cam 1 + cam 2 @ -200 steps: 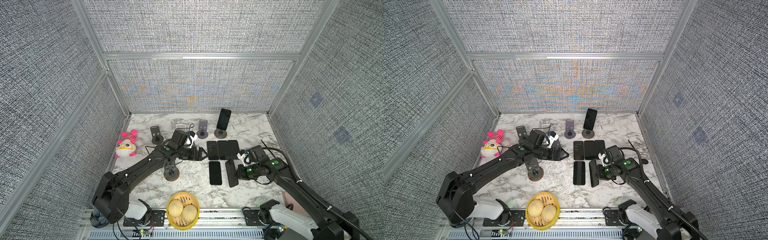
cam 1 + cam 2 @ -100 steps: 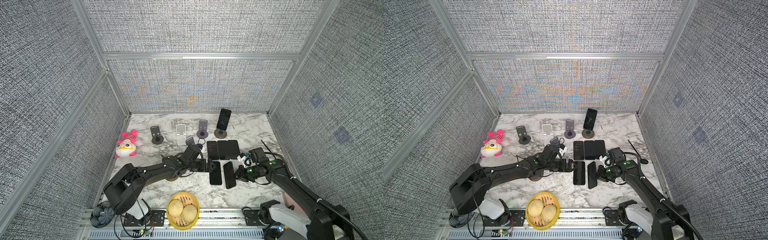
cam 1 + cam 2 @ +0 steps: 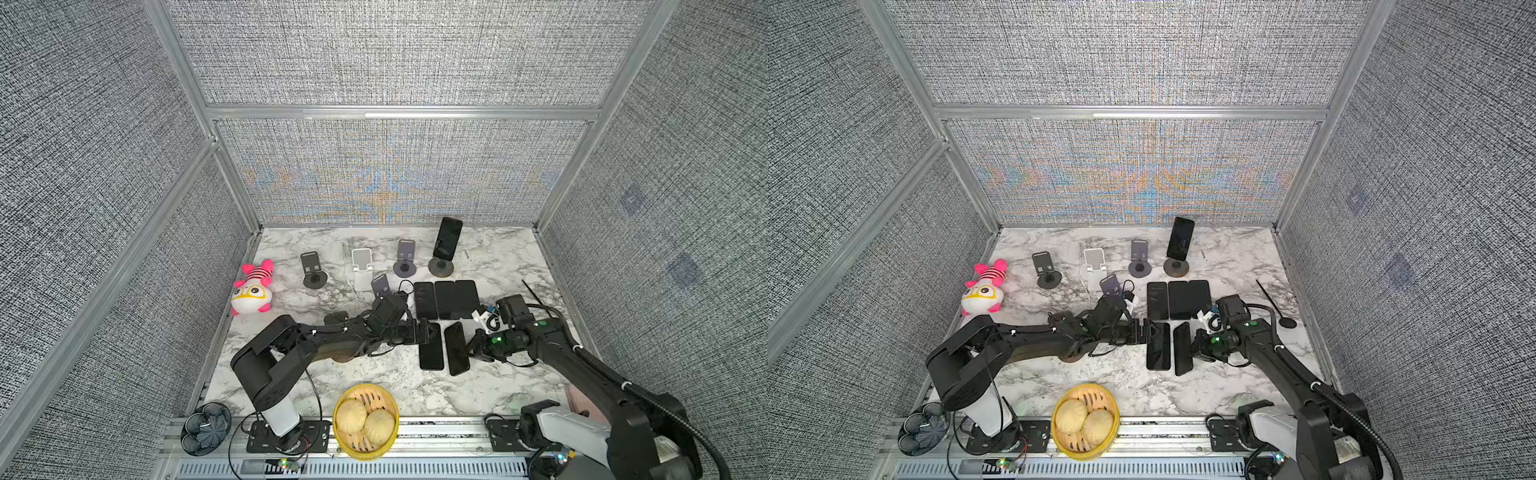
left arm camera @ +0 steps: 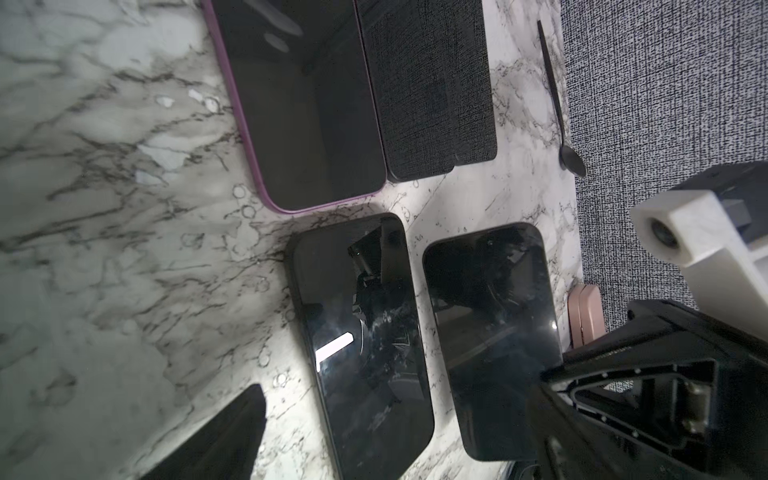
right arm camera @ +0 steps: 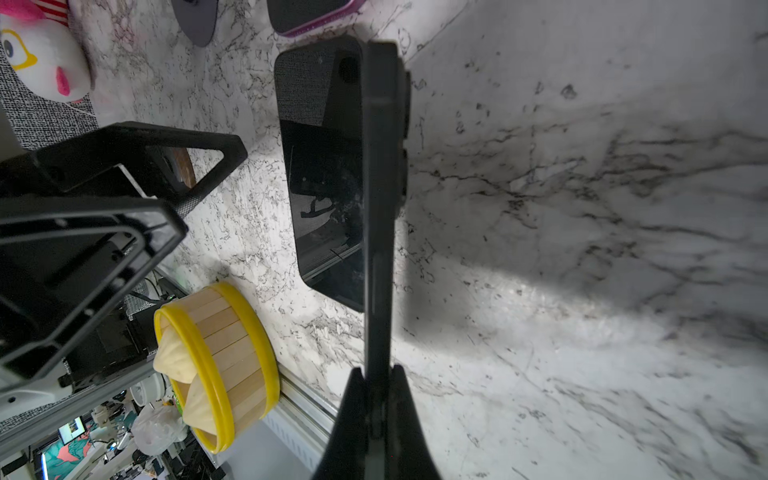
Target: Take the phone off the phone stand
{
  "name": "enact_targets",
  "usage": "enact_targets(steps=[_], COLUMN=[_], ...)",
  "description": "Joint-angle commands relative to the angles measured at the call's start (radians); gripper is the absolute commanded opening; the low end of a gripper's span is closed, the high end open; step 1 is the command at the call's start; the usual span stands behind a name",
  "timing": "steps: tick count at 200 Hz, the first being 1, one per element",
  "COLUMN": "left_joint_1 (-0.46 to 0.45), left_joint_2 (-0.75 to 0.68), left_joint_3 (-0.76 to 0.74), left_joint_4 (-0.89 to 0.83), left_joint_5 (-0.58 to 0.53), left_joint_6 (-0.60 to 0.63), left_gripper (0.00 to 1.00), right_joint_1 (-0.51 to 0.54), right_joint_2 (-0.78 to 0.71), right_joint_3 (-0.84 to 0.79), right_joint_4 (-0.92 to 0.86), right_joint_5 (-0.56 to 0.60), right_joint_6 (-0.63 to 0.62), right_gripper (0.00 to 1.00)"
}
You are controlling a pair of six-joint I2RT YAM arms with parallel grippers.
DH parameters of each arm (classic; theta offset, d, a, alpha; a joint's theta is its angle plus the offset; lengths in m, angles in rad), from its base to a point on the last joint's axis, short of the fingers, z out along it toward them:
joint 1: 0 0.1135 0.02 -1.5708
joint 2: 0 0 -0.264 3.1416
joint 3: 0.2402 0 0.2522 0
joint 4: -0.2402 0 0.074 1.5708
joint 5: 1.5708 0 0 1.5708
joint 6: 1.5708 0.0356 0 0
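Pinching black phone (image 5: 378, 199) edge-on: right claw (image 5: 374, 386) | left claw (image 3: 430, 332) spread wide beside flat phone (image 3: 431, 355)

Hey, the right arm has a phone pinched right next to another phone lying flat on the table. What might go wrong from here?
1. The right tool grips the held phone only by a thin edge, so it may slip or swing.
2. That phone sits close beside the flat phone, so setting it down could scrape or overlap it.
3. The open left tool is at the flat phone's end and might nudge it.
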State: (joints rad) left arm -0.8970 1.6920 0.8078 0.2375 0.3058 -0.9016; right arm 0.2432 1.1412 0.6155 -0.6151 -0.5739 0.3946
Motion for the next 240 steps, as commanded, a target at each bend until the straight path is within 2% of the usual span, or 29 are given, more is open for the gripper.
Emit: enact_targets(steps=[1,130,240], left_joint_1=[-0.008,-0.026,-0.034], left_joint_2=[0.007,0.039,0.052], left_joint_3=[0.004,0.002,0.007], left_joint_4=[0.016,0.025,0.032], left_joint_5=[-0.016,-0.054,-0.079], left_joint_6=[-0.008,-0.024,-0.031], left_gripper=[0.99,0.99,0.99], right_joint_1=[-0.003,-0.013,-0.018], right_joint_2=[0.009,0.082,0.134], right_joint_3=[-0.001,-0.036,-0.026], right_joint_4=[0.046,0.139,0.106], right_joint_5=[-0.021,-0.019,0.06], right_joint_6=[-0.011,-0.003,-0.031], right_gripper=[0.0,0.0,0.01])
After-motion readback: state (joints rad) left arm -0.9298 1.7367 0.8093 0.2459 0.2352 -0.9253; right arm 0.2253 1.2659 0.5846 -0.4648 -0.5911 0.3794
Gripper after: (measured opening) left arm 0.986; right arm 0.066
